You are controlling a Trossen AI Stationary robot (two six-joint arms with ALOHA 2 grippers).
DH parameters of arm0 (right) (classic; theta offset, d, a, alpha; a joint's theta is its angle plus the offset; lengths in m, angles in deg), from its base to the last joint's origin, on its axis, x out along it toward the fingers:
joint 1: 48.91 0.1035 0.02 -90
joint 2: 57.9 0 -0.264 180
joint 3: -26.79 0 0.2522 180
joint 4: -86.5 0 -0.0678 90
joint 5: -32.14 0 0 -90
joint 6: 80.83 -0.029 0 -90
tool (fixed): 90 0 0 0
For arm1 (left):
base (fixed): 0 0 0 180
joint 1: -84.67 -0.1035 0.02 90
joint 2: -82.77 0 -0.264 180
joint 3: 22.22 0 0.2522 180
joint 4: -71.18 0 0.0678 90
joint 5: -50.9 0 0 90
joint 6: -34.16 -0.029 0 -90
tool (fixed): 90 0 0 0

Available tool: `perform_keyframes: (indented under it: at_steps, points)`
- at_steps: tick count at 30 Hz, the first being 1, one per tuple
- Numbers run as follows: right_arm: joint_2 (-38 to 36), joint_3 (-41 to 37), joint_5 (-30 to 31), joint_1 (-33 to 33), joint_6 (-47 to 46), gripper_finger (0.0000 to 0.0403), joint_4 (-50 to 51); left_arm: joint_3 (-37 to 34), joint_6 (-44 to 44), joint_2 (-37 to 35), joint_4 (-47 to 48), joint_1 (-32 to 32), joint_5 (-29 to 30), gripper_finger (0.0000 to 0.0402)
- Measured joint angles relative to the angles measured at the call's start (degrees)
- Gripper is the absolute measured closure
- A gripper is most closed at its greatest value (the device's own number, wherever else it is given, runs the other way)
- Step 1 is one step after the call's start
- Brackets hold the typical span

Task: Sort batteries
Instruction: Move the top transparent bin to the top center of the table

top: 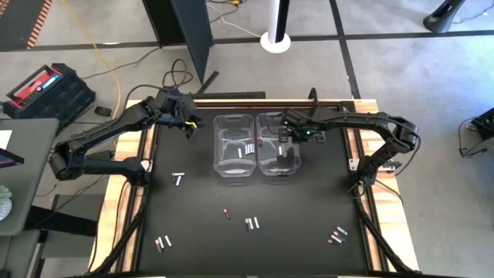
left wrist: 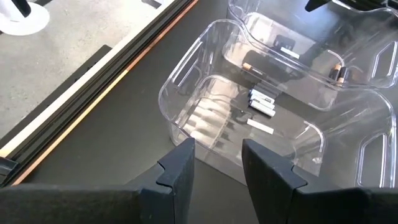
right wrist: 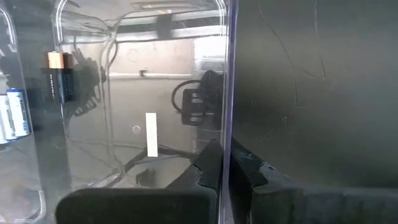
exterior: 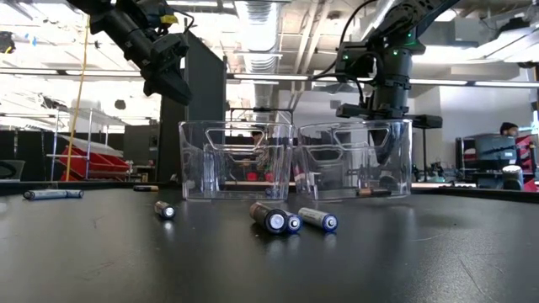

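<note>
Two clear bins stand side by side mid-table. The left bin [top: 234,144] holds silvery batteries [left wrist: 261,102]. The right bin [top: 279,144] holds dark, copper-ended batteries [right wrist: 60,78]. More batteries lie loose on the black table: two [top: 179,178] at left, three near the front, a group [top: 337,234] at front right. My right gripper [right wrist: 227,165] hangs pointing down over the right bin, at one wall's rim [exterior: 375,122], open only by a narrow slit with that wall between its fingers. My left gripper [left wrist: 217,152] hovers open and empty, high, left of the left bin.
Wooden rails [top: 147,147] border the black table top on its left and right sides. More loose batteries lie at the front left [top: 163,242] and centre [top: 227,214]. In the low view several of them [exterior: 274,217] lie in front of the bins.
</note>
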Motion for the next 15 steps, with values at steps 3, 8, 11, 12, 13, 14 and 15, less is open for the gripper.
perform_keyframes:
  at_steps: [3, 8, 11, 12, 13, 14, 15]
  points:
    - [0.00, 0.00, 0.00, 0.00, 0.00, 0.0354, 0.27, 0.00, 0.00, 0.00, 0.00, 0.00, 0.00, 0.0274]
    - [0.00, 0.00, 0.00, 0.00, 0.00, 0.0350, 0.22, 0.00, 0.00, 0.00, 0.00, 0.00, 0.00, 0.0274]
    - [0.00, 0.00, 0.00, 0.00, 0.26, 0.0350, 0.22, 0.00, 0.00, 0.00, 0.00, 0.00, 0.00, 0.0274]
    - [0.02, 0.00, 0.02, 0.00, 0.30, 0.0350, 0.22, 0.00, 0.00, 0.00, 0.00, 0.00, 0.00, 0.0274]
    - [0.00, 0.00, 0.00, 0.00, 0.33, 0.0350, 0.22, 0.00, 0.00, 0.00, 0.00, 0.00, 0.00, 0.0274]
    - [0.00, 0.00, 0.00, 0.00, 0.38, 0.0350, 0.22, 0.00, -0.13, 0.00, 0.00, 0.00, 0.00, 0.0274]
    - [-0.03, 0.00, 0.00, 0.00, 0.43, 0.0350, 0.22, 0.00, -0.46, 0.00, 0.00, 0.00, 0.00, 0.0274]
